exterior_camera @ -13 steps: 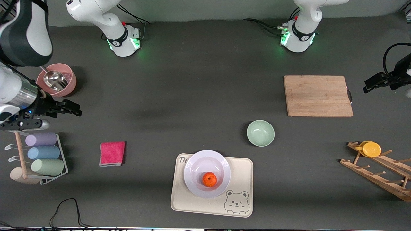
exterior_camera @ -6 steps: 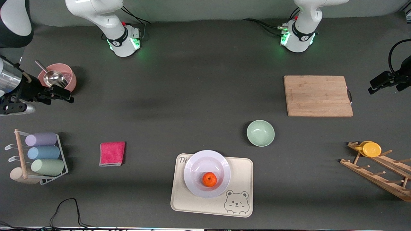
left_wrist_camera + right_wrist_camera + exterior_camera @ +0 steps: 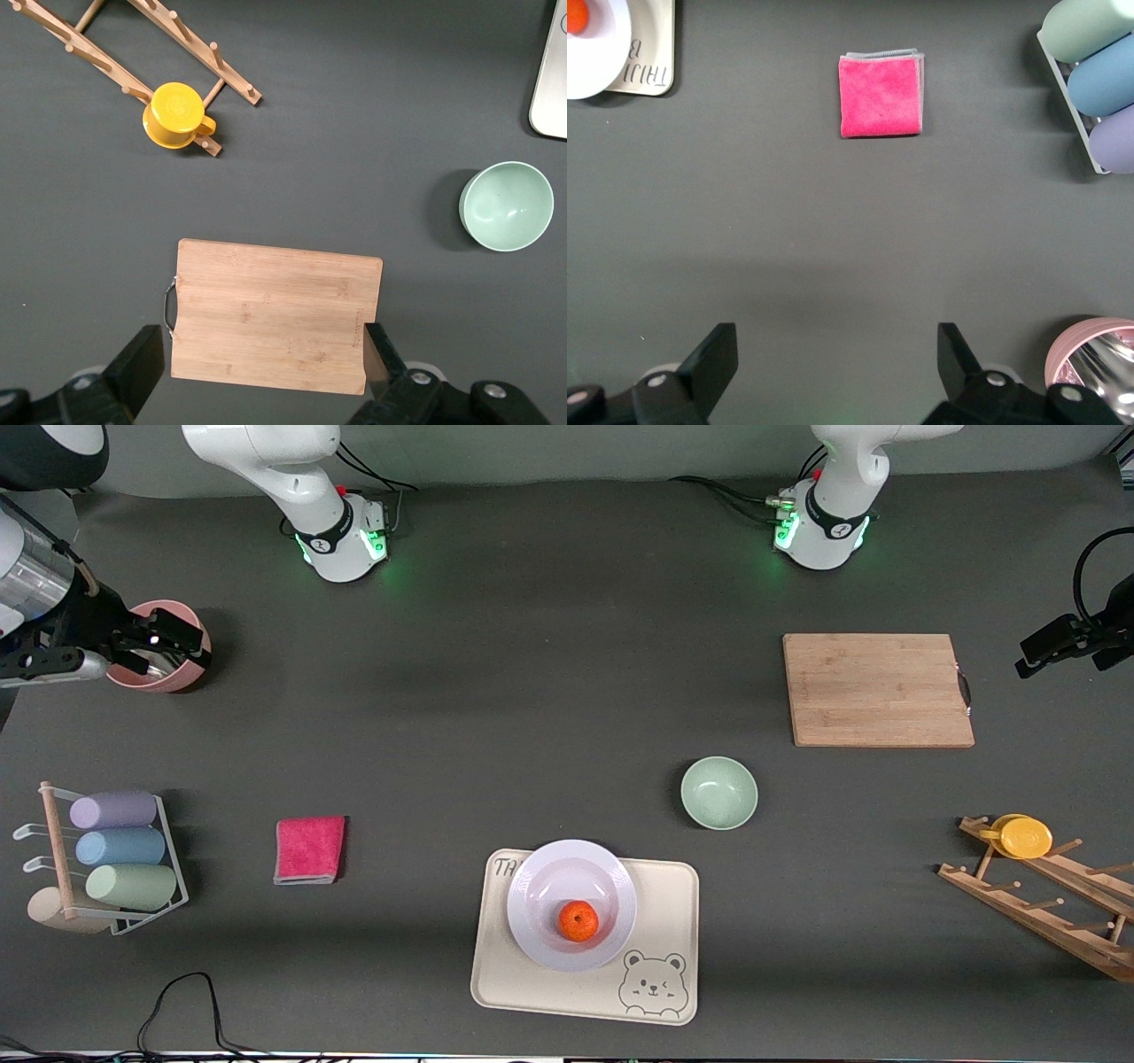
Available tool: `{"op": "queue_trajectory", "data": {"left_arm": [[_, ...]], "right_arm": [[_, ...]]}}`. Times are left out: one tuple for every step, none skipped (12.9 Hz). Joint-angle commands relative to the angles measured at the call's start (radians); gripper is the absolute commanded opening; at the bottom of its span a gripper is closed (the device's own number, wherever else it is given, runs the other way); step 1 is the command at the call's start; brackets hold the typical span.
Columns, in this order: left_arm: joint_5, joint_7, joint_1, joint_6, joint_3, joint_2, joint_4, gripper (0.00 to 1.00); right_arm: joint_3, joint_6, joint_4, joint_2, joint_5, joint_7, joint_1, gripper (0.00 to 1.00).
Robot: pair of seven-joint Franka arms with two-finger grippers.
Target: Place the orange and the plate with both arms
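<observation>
On the tray: orange [image 3: 578, 920] sits in the lavender plate [image 3: 540, 886], itself on the cream bear tray [image 3: 666, 908].
Nearby: mint bowl [image 3: 718, 792], pink cloth [image 3: 309, 849].
Right gripper [image 3: 168, 643]: spread wide, empty, over the pink bowl [image 3: 183, 620].
Left gripper [image 3: 1050, 643]: spread wide, empty, beside the smooth wooden board [image 3: 877, 689].

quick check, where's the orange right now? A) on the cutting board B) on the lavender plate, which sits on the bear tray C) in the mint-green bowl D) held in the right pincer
B: the orange lies in the sunken centre of the plate, which rests on the bear tray; both pincers are up at the table's ends, open and holding nothing.
</observation>
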Motion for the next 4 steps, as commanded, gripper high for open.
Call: {"op": "queue_trajectory", "data": {"left_arm": [[0.003,0.014,-0.002,-0.022,-0.003,0.003,0.019,1.00],[0.001,0.013,-0.004,-0.022,-0.002,0.004,0.024,1.00],[0.001,0.003,-0.008,-0.022,-0.003,0.007,0.034,1.00],[0.001,-0.004,-0.011,-0.022,-0.005,0.015,0.037,1.00]], "right_arm": [[0.009,0.010,0.036,0.011,-0.021,0.021,-0.012,1.00],[0.006,0.005,0.070,0.040,-0.021,0.019,-0.014,1.00],[0.006,0.007,0.101,0.068,-0.021,0.028,-0.013,1.00],[0.006,0.005,0.137,0.099,-0.021,0.028,-0.009,1.00]]}}
